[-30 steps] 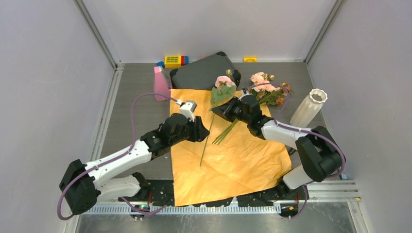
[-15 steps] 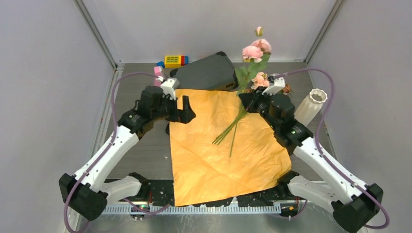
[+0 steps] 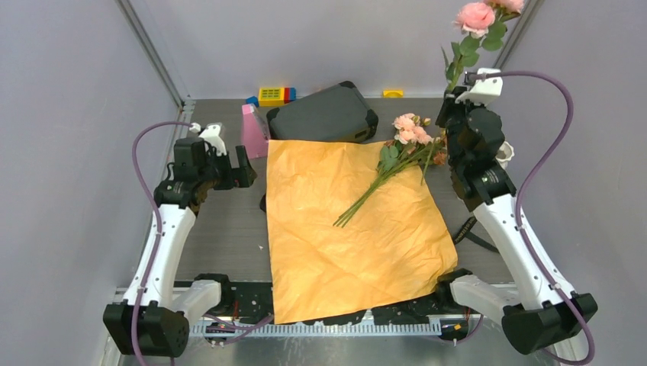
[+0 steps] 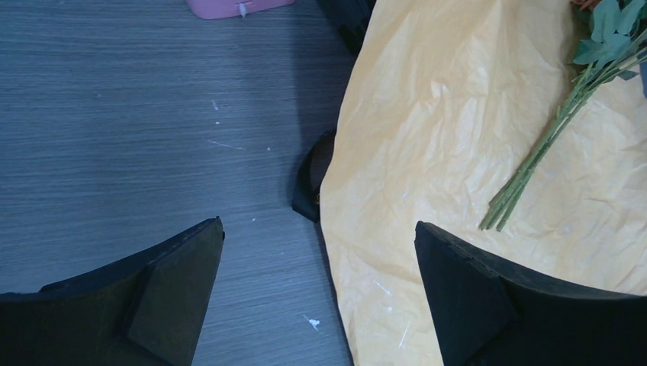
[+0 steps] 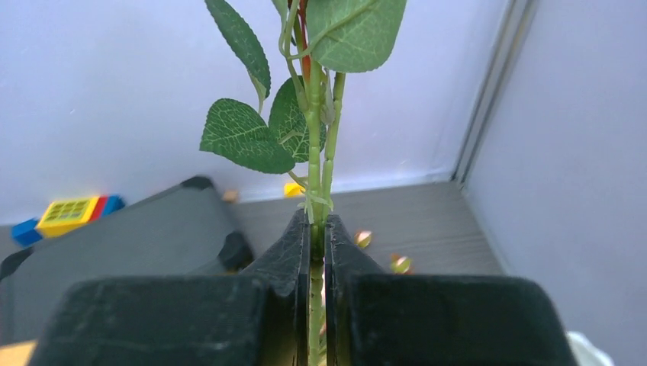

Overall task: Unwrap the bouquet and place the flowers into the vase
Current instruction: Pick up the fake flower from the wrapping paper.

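The bouquet is undone: its orange paper (image 3: 358,236) lies spread flat on the table. A bunch of the flowers (image 3: 407,139) rests on the sheet's far right corner, stems (image 3: 365,200) pointing toward the middle. My right gripper (image 3: 452,105) is raised at the back right, shut on one rose stem (image 5: 314,145) that stands upright, its pink bloom (image 3: 474,15) high above. Only a sliver of the white vase (image 3: 504,155) shows behind the right arm. My left gripper (image 3: 246,169) hangs open and holds nothing, over bare table just left of the paper (image 4: 473,152).
A black case (image 3: 324,114) sits behind the paper, a pink wedge-shaped object (image 3: 252,131) to its left. Coloured toy blocks (image 3: 275,95) and a yellow piece (image 3: 393,93) lie by the back wall. A dark thing (image 4: 311,179) pokes out under the paper's left edge.
My right arm has lifted one rose stem off the paper, up and toward the back right corner. My left gripper has opened and drawn back left, off the sheet.
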`<action>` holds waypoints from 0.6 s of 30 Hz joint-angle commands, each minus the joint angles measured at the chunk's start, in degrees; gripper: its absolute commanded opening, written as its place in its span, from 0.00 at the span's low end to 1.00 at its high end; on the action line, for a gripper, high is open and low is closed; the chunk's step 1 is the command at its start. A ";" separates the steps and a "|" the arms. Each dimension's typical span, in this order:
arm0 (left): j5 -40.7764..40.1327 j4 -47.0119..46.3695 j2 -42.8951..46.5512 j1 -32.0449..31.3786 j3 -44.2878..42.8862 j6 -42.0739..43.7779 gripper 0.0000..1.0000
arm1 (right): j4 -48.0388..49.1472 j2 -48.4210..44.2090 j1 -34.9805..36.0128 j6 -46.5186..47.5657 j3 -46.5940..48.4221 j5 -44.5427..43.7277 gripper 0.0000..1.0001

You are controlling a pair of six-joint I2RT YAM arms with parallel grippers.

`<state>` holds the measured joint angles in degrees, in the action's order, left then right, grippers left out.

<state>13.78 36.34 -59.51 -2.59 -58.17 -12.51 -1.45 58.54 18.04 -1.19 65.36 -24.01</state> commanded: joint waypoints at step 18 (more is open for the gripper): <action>-7.22 2.16 6.72 -0.40 1.22 4.60 1.00 | 23.76 9.41 -15.81 23.82 15.96 -6.54 0.00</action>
<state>7.27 38.33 -53.28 -2.79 -56.95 -8.75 16.99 67.81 6.37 22.79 78.61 -29.82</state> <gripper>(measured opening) 0.994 0.083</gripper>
